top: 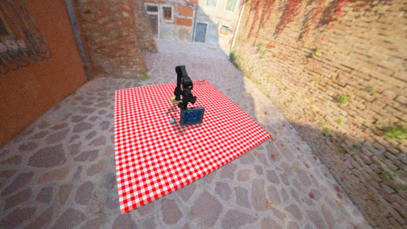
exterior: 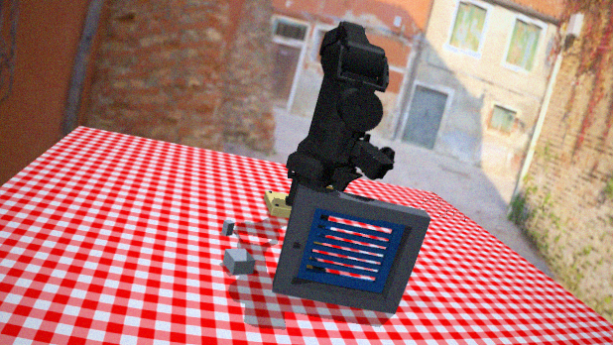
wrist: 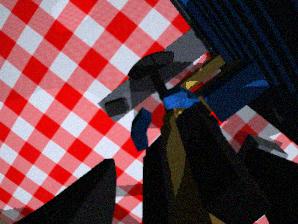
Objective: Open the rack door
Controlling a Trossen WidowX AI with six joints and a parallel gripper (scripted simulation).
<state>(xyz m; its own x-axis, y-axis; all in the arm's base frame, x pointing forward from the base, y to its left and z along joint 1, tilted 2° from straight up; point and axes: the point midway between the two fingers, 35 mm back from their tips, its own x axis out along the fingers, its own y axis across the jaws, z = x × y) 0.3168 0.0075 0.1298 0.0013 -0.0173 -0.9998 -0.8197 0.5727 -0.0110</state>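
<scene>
Standing upright, the rack frame (top: pixel 183 119) (exterior: pixel 351 301) surrounds blue slats (top: pixel 191 116) (exterior: pixel 347 251).

seen from high and far back in the top view, looking obliquely down; from lower and nearer in the exterior, tilted, facing the same way, sharing the black jointed arm (top: pixel 188 82) (exterior: pixel 324 119) and red-and-white checkered cloth (top: pixel 148 164) (exterior: pixel 124 198) (wrist: pixel 65 40); in the wrist view, looking down close up.
</scene>
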